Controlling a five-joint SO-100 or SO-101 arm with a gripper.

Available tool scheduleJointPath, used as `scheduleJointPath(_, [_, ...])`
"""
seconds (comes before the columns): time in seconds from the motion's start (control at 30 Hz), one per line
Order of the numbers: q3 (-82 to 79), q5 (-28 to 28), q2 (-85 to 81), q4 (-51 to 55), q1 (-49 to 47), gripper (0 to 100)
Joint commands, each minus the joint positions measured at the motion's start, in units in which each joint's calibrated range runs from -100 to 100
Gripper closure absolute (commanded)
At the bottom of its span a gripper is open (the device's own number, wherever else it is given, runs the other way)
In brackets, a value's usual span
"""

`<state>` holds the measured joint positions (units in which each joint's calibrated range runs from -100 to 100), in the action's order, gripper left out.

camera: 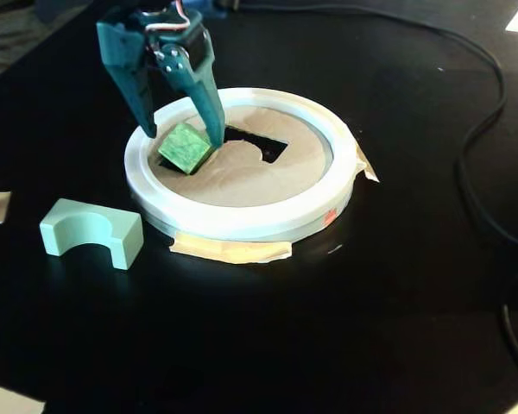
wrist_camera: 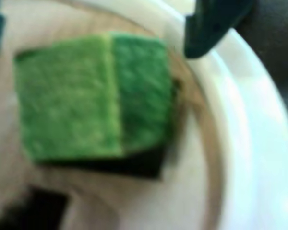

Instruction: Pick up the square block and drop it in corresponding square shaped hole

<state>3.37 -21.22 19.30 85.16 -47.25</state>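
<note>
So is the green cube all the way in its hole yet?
Not yet. The green cube sits tilted, partly sunk in the square hole, most of it still above the cardboard disc. The open gripper jaws straddle it.

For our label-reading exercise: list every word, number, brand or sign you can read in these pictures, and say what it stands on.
None can be read in either view.
The square block, white rim, mint arch block and teal gripper show no print.
</note>
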Motion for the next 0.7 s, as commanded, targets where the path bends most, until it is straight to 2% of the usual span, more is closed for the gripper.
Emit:
scheduleJointPath(0.0, [0.64,-0.34,-1.79,-0.11,-0.69,29])
scheduleJointPath(0.47, [1.46,0.10,-6.27,-1.52,0.81,29])
scheduleJointPath(0.67, [0.55,0.20,-5.29,-9.14,0.94,29])
